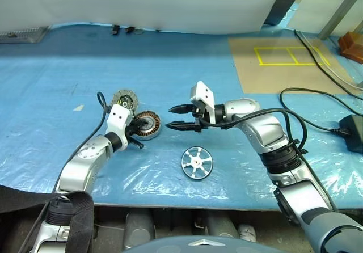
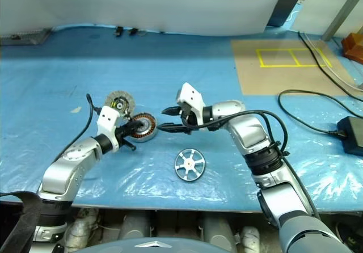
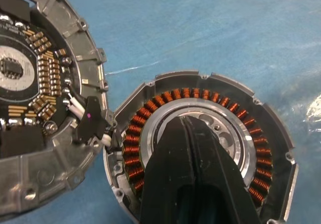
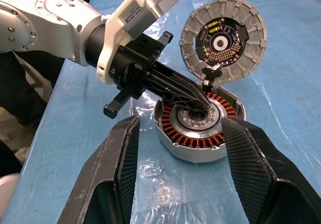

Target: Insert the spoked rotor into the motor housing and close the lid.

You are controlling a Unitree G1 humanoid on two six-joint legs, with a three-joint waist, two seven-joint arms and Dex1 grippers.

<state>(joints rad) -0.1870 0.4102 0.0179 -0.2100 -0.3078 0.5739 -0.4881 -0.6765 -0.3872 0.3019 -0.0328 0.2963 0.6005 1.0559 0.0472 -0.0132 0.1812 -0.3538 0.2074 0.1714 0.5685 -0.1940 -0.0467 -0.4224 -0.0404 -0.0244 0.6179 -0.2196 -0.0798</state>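
Spoked rotor [image 1: 196, 163], shiny and cup-shaped, is laid on crinkled blue sheeting [image 1: 57, 94]. Copper-ringed motor housing [image 4: 195, 126] is probed by the closed left gripper [image 4: 203, 101]; its centre is partly hidden. The right gripper [image 1: 173, 118] is held spread, empty.

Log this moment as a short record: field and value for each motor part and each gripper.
spoked rotor: flat on the blue sheet, apart from both grippers
motor housing: open, copper windings showing, no rotor inside
lid: swung open, upright at the housing's edge
left gripper: shut, tips over the housing's centre
right gripper: open, beside the housing, empty

The light is bright and even, with soft shadows. The blue plastic sheet [image 1: 170, 94] shows small white glare. Focus is sharp.
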